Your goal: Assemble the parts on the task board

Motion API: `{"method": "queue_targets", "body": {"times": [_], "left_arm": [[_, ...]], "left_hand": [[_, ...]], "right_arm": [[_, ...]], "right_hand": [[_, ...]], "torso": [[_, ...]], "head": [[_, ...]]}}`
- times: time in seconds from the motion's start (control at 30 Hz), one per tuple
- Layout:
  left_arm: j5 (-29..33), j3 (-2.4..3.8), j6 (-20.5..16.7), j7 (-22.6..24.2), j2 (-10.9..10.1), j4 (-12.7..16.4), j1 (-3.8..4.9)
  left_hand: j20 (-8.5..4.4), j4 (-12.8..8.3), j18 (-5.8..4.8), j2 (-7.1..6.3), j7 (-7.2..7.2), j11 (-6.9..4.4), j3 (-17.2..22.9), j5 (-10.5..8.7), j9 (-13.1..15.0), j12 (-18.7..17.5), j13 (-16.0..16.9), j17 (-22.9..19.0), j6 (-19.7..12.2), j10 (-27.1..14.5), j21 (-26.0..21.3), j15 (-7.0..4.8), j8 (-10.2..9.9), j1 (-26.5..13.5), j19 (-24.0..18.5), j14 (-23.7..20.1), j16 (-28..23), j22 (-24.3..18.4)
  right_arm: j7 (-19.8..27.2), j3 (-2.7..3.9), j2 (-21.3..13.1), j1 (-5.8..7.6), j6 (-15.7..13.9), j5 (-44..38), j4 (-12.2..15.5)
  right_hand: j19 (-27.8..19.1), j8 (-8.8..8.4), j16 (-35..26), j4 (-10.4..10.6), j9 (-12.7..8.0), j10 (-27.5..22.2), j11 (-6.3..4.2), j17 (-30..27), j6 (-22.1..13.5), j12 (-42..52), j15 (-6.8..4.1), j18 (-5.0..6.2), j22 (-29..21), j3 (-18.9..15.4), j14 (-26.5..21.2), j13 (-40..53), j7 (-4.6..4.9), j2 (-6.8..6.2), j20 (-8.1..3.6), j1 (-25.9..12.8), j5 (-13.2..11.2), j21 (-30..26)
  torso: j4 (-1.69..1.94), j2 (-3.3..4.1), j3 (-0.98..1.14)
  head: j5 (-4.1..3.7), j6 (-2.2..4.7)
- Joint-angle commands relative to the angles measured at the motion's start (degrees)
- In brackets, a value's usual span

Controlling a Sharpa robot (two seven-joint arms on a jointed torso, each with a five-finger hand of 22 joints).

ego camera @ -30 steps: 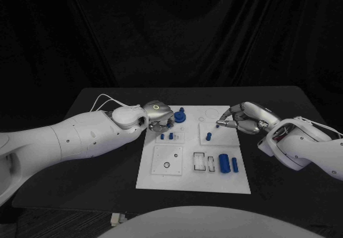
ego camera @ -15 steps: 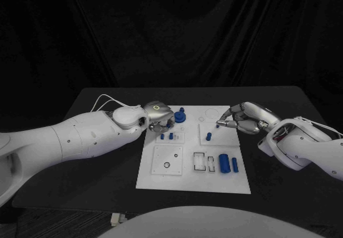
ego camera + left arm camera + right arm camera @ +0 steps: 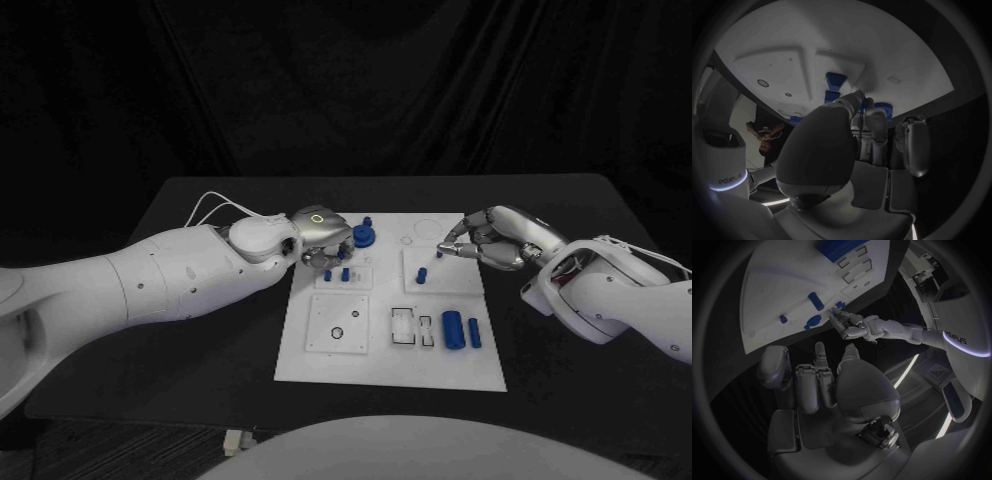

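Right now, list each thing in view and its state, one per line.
task board: flat on the table.
left robot hand: at the board's far-left corner, fingers by a blue part; grip unclear.
right robot hand: fingers curled, nothing visibly held.
two blue cylinders: lying down.

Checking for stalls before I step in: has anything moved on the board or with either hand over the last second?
Almost nothing. The left hand has crept slightly toward the right along the far-left part of the task board, beside the round blue part. The right hand stays by the board's far-right edge near the small blue peg. The blue parts near the front have not shifted.
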Motion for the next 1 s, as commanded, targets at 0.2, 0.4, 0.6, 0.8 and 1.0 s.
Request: {"method": "queue_targets", "body": {"times": [0.2,0.4,0.6,0.8,1.0], "left_arm": [[0.0,-0.03,0.5,1.1,0.2,0.3,-0.18],[0.0,-0.03,1.5,0.9,0.3,0.2,-0.19],[0.0,-0.03,2.2,0.4,0.5,0.1,-0.19],[0.0,-0.03,2.6,0.2,0.4,0.1,-0.2],[0.0,-0.03,2.3,0.3,0.3,0.1,-0.22]], "left_hand": [[-0.49,-0.4,-0.4,0.19,0.1,0.02,0.1,0.27,-0.1,0.3,0.2,-1.6,-0.6,0.6,-0.9,-0.06,-0.5,0.3,0.0,-0.8,-1.2,11.0],[-0.47,-0.4,-0.38,0.26,0.14,0.09,0.1,0.24,-0.1,0.2,0.2,-1.9,-0.7,0.4,-1.0,-0.01,-0.5,0.3,-0.1,-1.0,-1.4,10.9],[-0.41,-0.5,-0.28,0.2,0.07,0.2,0.0,0.07,-0.3,-0.4,0.2,-2.7,-1.5,-0.3,-1.5,0.12,-1.0,0.1,-0.3,-1.3,-2.1,10.8],[-0.35,-0.4,-0.14,-0.39,-0.34,0.45,-0.1,-0.07,-0.6,-2.2,-0.2,-3.7,-2.7,-3.0,-2.3,0.22,-1.8,-0.7,-0.6,-1.8,-2.8,10.6],[-0.36,-0.2,-0.14,-0.72,-0.86,0.65,-0.2,-0.48,-0.8,-2.6,-0.3,-3.8,-3.5,-3.7,-2.4,0.28,-2.1,-1.1,-0.6,-1.9,-2.9,10.6]], "right_arm": [[-1.1,0.03,-0.1,-0.16,0.3,-0.1,0.0],[-1.2,0.03,0.0,-0.16,0.4,-0.1,0.0],[-1.4,0.03,0.0,-0.17,0.5,-0.1,0.0],[-1.5,0.03,0.1,-0.18,0.6,-0.1,0.0],[-1.5,0.03,0.0,-0.21,0.6,-0.1,0.0]], "right_hand": [[-0.1,0.17,-0.3,0.0,0.1,2.9,-0.38,5.3,0.1,-0.1,-0.45,0.2,6.7,-0.1,3.6,10.8,-0.13,0.23,0.0,0.5,0.3,-0.4],[-0.1,0.17,-0.3,0.0,0.1,2.9,-0.38,5.3,0.1,-0.1,-0.45,0.2,6.7,-0.1,3.6,10.8,-0.13,0.23,0.0,0.5,0.3,-0.4],[-0.2,0.18,-0.2,0.0,0.1,2.9,-0.38,5.3,0.1,-0.1,-0.45,0.21,6.7,-0.1,3.6,10.7,-0.14,0.33,0.0,0.6,0.3,-0.4],[-0.2,0.17,-0.3,0.0,0.1,2.9,-0.38,5.3,0.1,-0.1,-0.45,0.21,6.7,0.0,3.6,10.7,-0.13,0.35,-0.01,0.6,0.3,-0.4],[-0.2,0.17,-0.3,0.0,0.1,2.9,-0.38,5.3,0.1,-0.1,-0.45,0.21,6.7,0.0,3.6,10.7,-0.13,0.35,-0.01,0.6,0.3,-0.4]], "torso": [[0.0,0.01,-0.01],[0.01,0.0,0.0],[0.01,0.0,0.0],[0.01,0.02,0.0],[0.01,0.01,0.01]], "head": [[-0.01,0.0],[-0.02,0.0],[-0.04,0.0],[-0.09,0.0],[-0.1,0.0]]}}
